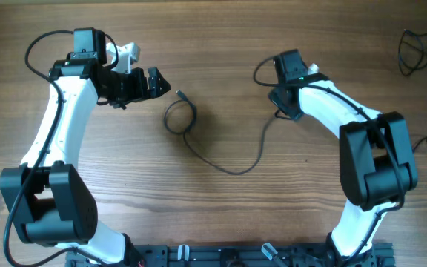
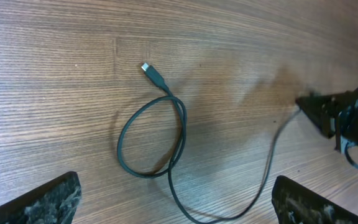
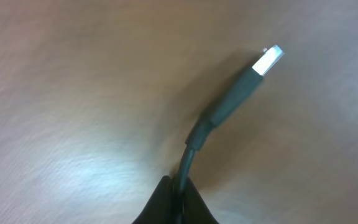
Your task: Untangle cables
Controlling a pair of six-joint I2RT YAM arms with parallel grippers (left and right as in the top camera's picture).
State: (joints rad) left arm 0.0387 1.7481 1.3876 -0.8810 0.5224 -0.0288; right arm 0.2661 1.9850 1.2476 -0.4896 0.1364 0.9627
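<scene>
The right gripper (image 1: 283,111) has its jaws closed on one end of a thin black cable (image 1: 232,170), just behind its silver plug (image 3: 267,61), which pokes out past the fingertips. From there the cable runs across the wooden table (image 1: 221,44), curls into one loose loop (image 2: 151,140) and ends in a small plug (image 2: 154,74) near the left gripper (image 1: 154,83). That gripper's jaws stand wide open, holding nothing. More black cables (image 1: 415,46) lie at the table's far right edge.

Robotics lab: two arms (image 1: 50,126) at wooden table (image 1: 221,222)
</scene>
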